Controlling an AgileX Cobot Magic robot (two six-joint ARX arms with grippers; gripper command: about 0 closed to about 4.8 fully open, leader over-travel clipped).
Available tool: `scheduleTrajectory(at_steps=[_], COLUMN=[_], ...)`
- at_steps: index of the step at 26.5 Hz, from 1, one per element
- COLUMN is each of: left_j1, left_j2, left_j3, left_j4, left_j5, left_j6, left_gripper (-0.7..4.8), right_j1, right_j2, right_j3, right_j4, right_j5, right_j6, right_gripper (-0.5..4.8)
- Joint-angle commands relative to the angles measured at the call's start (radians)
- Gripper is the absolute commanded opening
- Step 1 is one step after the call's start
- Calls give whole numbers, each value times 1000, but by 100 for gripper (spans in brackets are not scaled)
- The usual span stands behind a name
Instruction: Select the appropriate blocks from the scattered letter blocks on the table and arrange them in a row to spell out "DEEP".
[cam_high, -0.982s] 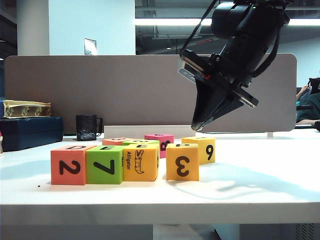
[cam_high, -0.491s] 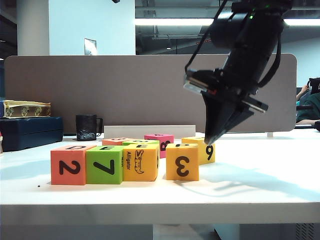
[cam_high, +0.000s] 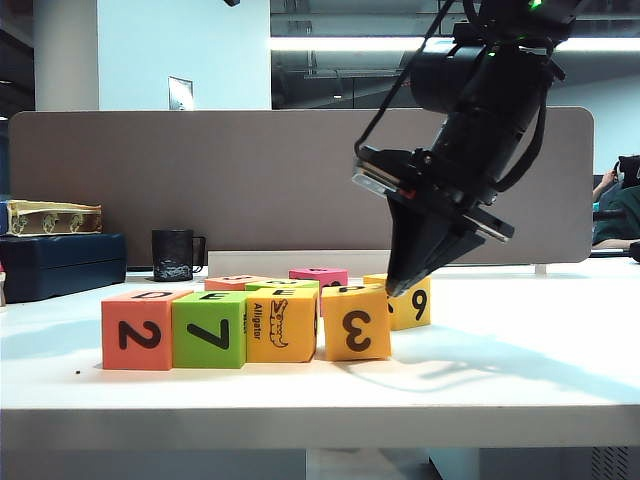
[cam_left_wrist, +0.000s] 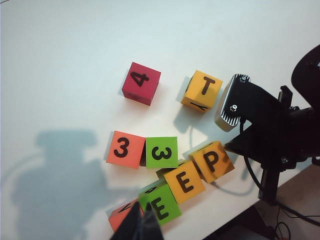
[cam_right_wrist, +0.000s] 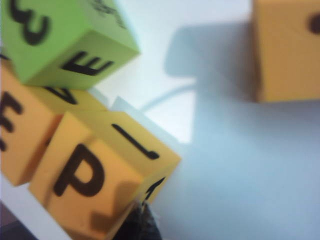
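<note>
Near the front of the table (cam_high: 520, 385) stands a row: red-orange cube with 2 (cam_high: 140, 331), lime-green cube with 7 (cam_high: 210, 330), yellow alligator cube (cam_high: 282, 323), amber cube with 3 (cam_high: 357, 322), slightly skewed. From above their tops read E (cam_left_wrist: 161, 205), E (cam_left_wrist: 184, 181), P (cam_left_wrist: 212, 161); the red-orange top (cam_left_wrist: 120, 216) is partly hidden. My right gripper (cam_high: 397, 288) is shut, its tip against the amber cube's far right corner (cam_right_wrist: 150, 165). High over the row's red-orange end hangs my left gripper (cam_left_wrist: 142, 226), shut and empty.
Behind the row lie a pink cube (cam_high: 320, 275), an amber cube with 6 (cam_high: 412, 300), a red-orange cube (cam_left_wrist: 125, 149) and a green one (cam_left_wrist: 161, 152). A black mug (cam_high: 175, 255) and dark box (cam_high: 60, 262) stand back left before a grey partition (cam_high: 250, 170).
My right gripper came down and swung left against the amber cube with 3, which slid left until it met the yellow cube and now sits slightly turned. The left gripper kept still.
</note>
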Motion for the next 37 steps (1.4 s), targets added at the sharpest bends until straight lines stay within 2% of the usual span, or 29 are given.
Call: scheduleTrajectory(at_steps=[1,21,24,26,30,37], left_j1=[0,0,0,0,4,6], left_j2=[-4,-4,-4,-4,-4,18], left_j3=[2,2,2,2,2,1], left_j4=[-8,-8,-7,-7,-7,-7], left_j5=[0,-2,-22,-61,-72,-121], left_j6=[7,8,23,26,27,45], left_gripper=[-6,-6,-6,-6,-6,-6], right_j1=[8,6,6,6,6,7], right_j2=[-4,-4,-4,-4,-4,-5], right_j3=[3,6,73,179,291,450], right_j4=[18,13,-76,-196,-322,-485], right_j5=[-24,21,28,25,25,25], right_j6=[-3,-3,-3,-3,-3,-3], right_gripper=[-6,-5,-6,-6,-6,-6])
